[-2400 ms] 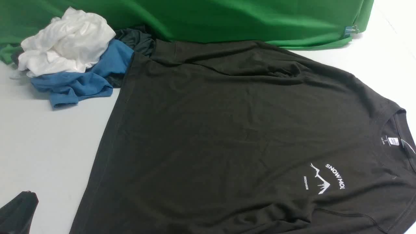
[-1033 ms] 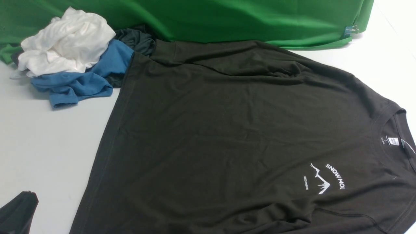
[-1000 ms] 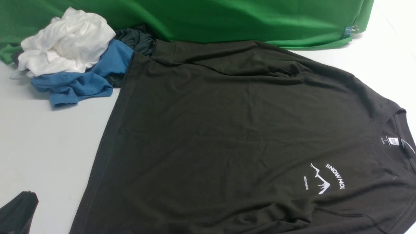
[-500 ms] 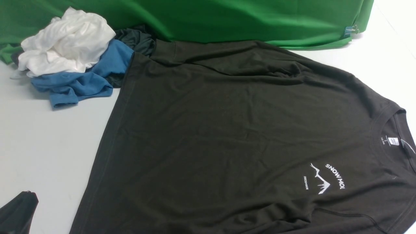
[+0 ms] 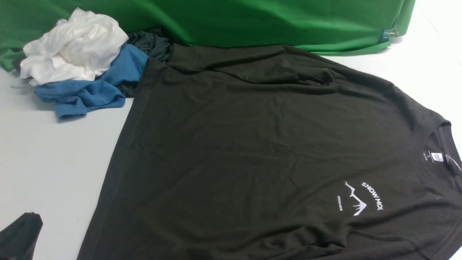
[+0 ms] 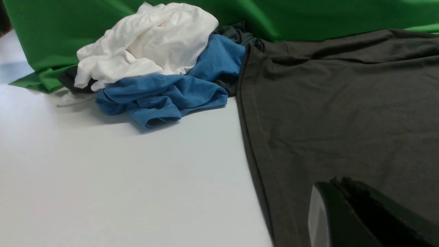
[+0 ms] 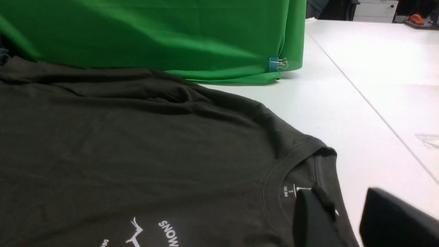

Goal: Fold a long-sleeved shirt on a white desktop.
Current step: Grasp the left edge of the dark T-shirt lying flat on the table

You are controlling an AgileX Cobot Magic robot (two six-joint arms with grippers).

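Green cloth backdrop point(image 5: 252, 21) hangs along the far edge of the white desktop point(image 5: 43, 155). A white garment point(image 5: 72, 47) is heaped over a blue garment point(image 5: 90, 92) in the desk's far left corner. The long-sleeved shirt point(image 5: 252, 144) is spread flat over most of the desk, chest side up. Its long axis runs across the desk from left to right, a little askew. The hem point(image 5: 119, 155) faces the left edge, and its far end touches the heap. The collar point(image 5: 429, 137), with its neck label point(image 5: 436, 157), points to the right edge, and the logo point(image 5: 355, 198) lies toward the near right corner. Cloth is rumpled along the shirt's far side, but I cannot tell whether that is a tucked sleeve. The shirt's near side runs out of the front view.

The left gripper point(image 6: 337, 187) has its fingers pressed together with nothing seen between them. It sits toward the near left corner, near the hem's near end, and the shirt lies ahead of it and to its right. The right gripper point(image 7: 339, 197) has its fingers parted and holds nothing. It sits close by the collar at the right edge, and the shirt lies ahead of it and to its left.

So each arm is nearest one end of the long axis, the left to the hem and the right to the neck. A lengthwise fold toward the far edge would likely call for both arms to pinch the near side together. The left fingers would have to part before that.
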